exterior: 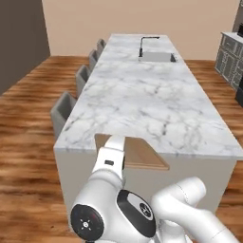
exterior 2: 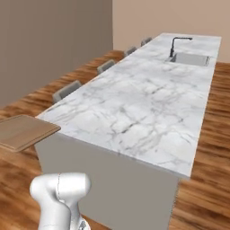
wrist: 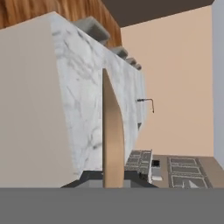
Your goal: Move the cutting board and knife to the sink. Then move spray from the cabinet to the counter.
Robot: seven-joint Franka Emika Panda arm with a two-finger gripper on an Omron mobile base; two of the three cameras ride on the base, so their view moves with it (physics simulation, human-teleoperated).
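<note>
The board (exterior: 140,153) is off the counter (exterior: 142,104), held in the air just beyond its near end, level with the slab's edge in the left base view and out past the near left corner in the right base view. In the hand view it runs edge-on straight up from between the fingers, so the gripper (wrist: 113,183) appears clamped on the board's edge, though the fingertips themselves are hard to make out. The sink (exterior: 159,57), with its dark tap (exterior: 148,43), sits at the far end of the counter, well apart from the board. By my reading the first step is only partly done: the board is lifted but must travel the counter's whole length. I cannot find the knife or spray here, so those steps look to be left.
</note>
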